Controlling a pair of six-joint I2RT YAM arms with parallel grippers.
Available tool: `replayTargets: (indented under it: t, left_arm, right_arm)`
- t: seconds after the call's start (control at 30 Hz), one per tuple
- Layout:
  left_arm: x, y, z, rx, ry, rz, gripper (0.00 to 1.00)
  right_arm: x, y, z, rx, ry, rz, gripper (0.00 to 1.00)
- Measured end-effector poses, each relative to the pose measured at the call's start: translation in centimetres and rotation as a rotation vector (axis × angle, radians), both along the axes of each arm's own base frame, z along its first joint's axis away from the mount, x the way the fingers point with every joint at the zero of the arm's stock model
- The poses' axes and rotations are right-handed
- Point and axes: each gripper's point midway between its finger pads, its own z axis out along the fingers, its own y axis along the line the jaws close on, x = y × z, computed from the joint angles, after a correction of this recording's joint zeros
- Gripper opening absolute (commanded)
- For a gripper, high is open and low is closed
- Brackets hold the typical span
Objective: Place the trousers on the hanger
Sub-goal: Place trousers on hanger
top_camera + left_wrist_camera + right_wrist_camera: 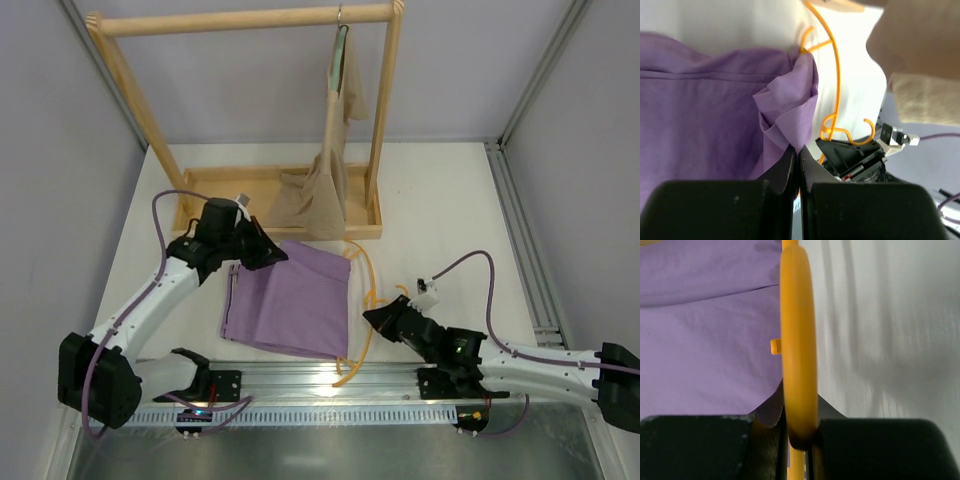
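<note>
The lilac trousers (290, 305) lie folded flat on the white table, in front of the wooden rack. My left gripper (274, 255) is shut on a bunched fold at their far edge; the left wrist view shows fabric (790, 112) pinched between the closed fingertips (799, 151). Along the trousers' right edge runs the thin orange hanger (366, 300), its hook (850, 136) curling beside my right gripper (372, 316). That gripper is shut on the hanger's bar (799, 340), which stands upright between the fingers (800, 432), with the trousers (705, 340) to its left.
A wooden rack (250, 20) stands at the back, with a beige garment (335, 150) hanging from a grey-green hanger down into its base tray (230, 178). An aluminium rail (300, 378) runs along the near edge. Grey walls and frame posts close both sides.
</note>
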Motion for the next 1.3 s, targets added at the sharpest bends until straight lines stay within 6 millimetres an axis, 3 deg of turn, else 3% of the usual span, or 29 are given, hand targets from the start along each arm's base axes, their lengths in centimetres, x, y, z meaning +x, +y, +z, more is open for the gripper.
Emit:
replayTargets:
  t: [0.13, 0.2, 0.3, 0.57, 0.73, 0.8, 0.93, 1.07, 1.17, 1.3]
  left_arm:
    - [1.4, 3.7, 1.0, 0.101, -0.008, 0.06, 0.0]
    - [1.4, 5.8, 0.2, 0.163, 0.023, 0.084, 0.0]
    - [0.8, 7.4, -1.6, 0.227, 0.085, 0.079, 0.0]
    - [-1.4, 7.3, -7.7, 0.225, 0.175, 0.016, 0.0]
    - [0.1, 6.3, -8.0, 0.173, 0.11, -0.005, 0.0]
    - [0.9, 5.7, -7.6, 0.144, 0.072, -0.016, 0.07]
    - [2.8, 5.3, -6.9, 0.116, -0.008, -0.013, 0.43]
    - [3.1, 6.2, -7.3, 0.151, -0.022, 0.026, 0.53]
    - [1.1, 7.2, -8.2, 0.231, -0.001, 0.055, 0.54]
    - [-2.4, 7.1, -7.5, 0.264, -0.027, 0.044, 0.53]
  right_arm:
    - [-0.4, -0.7, 0.2, 0.053, 0.035, -0.04, 0.04]
    - [-0.5, -0.9, 1.2, 0.089, 0.037, -0.051, 0.04]
    - [-0.5, -1.6, 2.5, 0.084, 0.036, -0.069, 0.04]
    - [-1.4, -3.2, 4.2, -0.121, 0.059, -0.019, 0.04]
    - [-1.6, -3.2, 3.6, -0.254, 0.077, 0.038, 0.04]
    - [-1.6, -3.1, 3.7, -0.283, 0.067, 0.062, 0.04]
    - [-1.7, -3.3, 3.9, -0.313, 0.044, 0.097, 0.04]
    - [-1.8, -3.5, 4.0, -0.323, 0.032, 0.117, 0.04]
    - [-1.8, -3.4, 4.1, -0.318, 0.031, 0.119, 0.04]
    - [-1.8, -3.4, 4.1, -0.317, 0.03, 0.119, 0.04]
